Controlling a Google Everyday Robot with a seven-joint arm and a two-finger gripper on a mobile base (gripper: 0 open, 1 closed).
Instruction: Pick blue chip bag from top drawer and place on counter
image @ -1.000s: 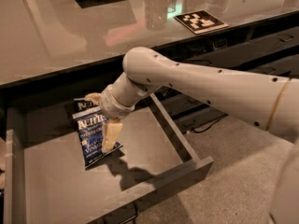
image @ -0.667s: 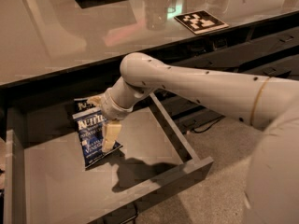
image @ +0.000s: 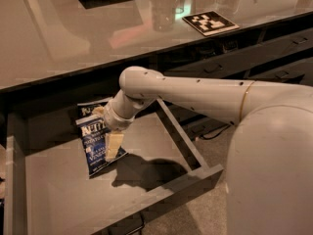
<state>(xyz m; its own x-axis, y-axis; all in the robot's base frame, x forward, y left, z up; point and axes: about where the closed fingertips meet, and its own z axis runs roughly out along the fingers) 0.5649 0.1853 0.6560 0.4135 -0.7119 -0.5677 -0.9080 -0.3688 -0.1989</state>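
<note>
The top drawer is pulled open below the counter. A dark blue Kettle chip bag lies flat on the drawer floor at the back middle. A second blue bag of the same print lies just behind it, partly hidden. My gripper is low over the front bag, pointing down. It is open: one cream finger rests over the bag's right side and the other fingertip shows near the bag's top edge. The bag lies on the floor, not lifted.
A black-and-white marker tag lies on the counter at the right. Narrower grey drawers with black handles are to the right. The drawer's right wall and front wall run close to my arm.
My forearm and elbow have swung nearer the camera and fill the right side. The gripper has stayed over the bag, shifting only slightly. The bags have not moved.
</note>
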